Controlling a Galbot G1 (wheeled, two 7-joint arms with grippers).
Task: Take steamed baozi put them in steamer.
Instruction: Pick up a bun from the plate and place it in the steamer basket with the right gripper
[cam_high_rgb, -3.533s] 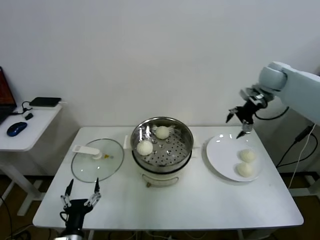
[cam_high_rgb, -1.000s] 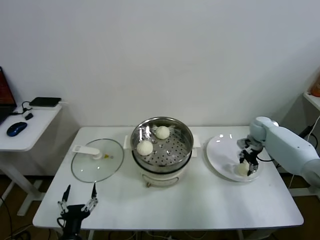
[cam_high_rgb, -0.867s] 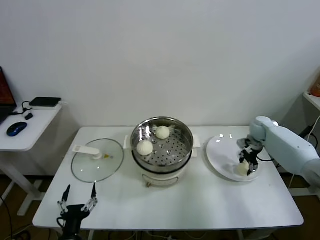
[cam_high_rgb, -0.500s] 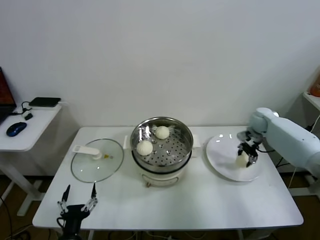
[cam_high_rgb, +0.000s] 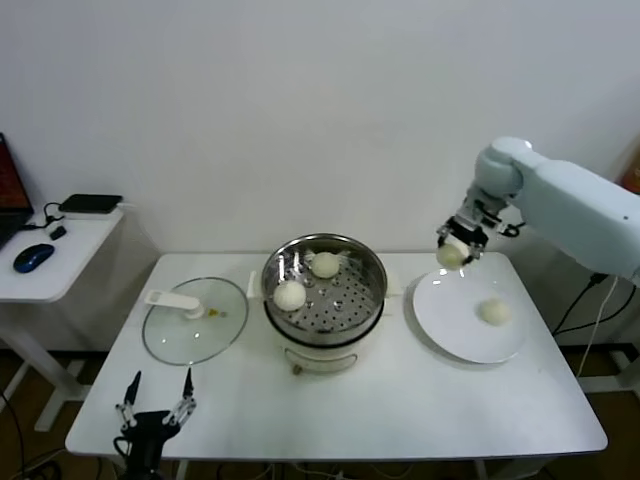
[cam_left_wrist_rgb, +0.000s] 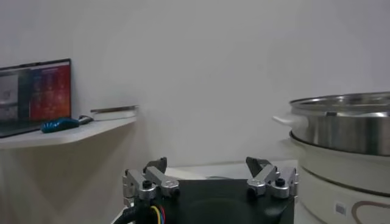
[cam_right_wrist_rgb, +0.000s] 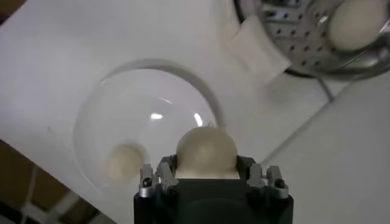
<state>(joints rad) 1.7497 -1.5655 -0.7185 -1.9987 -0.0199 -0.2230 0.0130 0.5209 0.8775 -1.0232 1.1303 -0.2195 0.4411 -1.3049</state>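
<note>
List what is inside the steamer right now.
Two baozi sit on the perforated tray of the steamer. The near wall hides part of the tray.

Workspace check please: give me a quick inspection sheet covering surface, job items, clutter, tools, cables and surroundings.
Surface: white table, dry-looking.
Job's things: steamer holds two baozi; one baozi on the white plate; one lifted baozi.
Clutter: glass lid flat on the table beside the steamer.
Grippers: right tool shut on the lifted baozi above the plate's far edge; left tool open, parked at the table's near-left edge.
Cables: black cable hanging off the table's right end.
Surroundings: side desk with mouse.
</note>
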